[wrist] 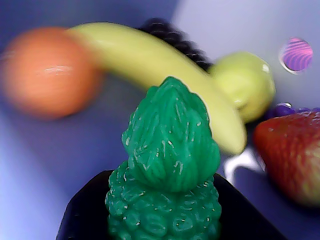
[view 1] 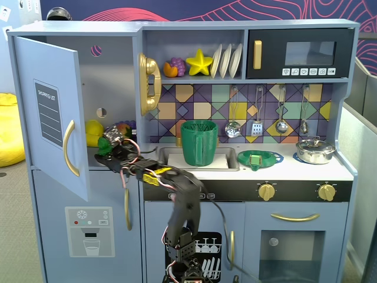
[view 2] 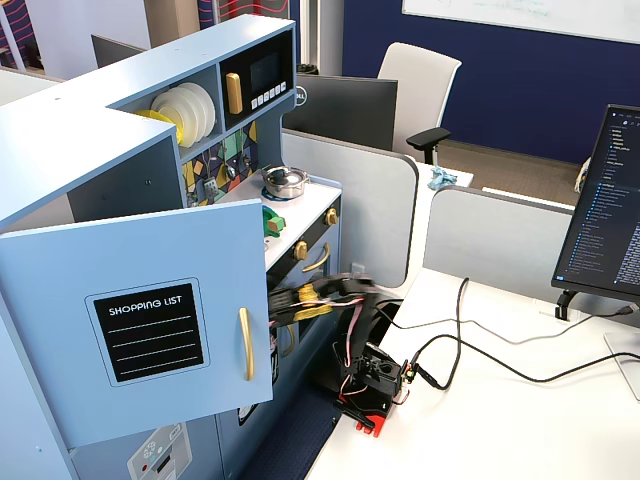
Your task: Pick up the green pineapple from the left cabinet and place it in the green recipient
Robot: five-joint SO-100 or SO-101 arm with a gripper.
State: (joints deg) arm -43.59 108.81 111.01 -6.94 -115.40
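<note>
One green pineapple (wrist: 165, 170) sits pinched in your gripper (view 1: 109, 141) inside the left cabinet (view 1: 112, 94), so back straight out past the banana (wrist: 165, 75) and strawberry (wrist: 292, 155) before swinging toward the green recipient (view 1: 199, 142) by the sink.

On the top shelf a glossy yellow plastic star (view 1: 199, 62) sits between a small orange-and-purple toy fruit cluster (view 1: 174, 67) and three white plates (view 1: 227, 60) standing on edge, with the black microwave (view 1: 300, 53) to their right in a fixed view. A flat green dish (view 1: 257, 158) and a shiny steel pot (view 1: 315, 151) rest on the counter (view 1: 341, 169). The wrist view shows a blurred yellow banana (wrist: 160, 70), an orange ball (wrist: 47, 72) and a red strawberry (wrist: 292, 155).
</note>
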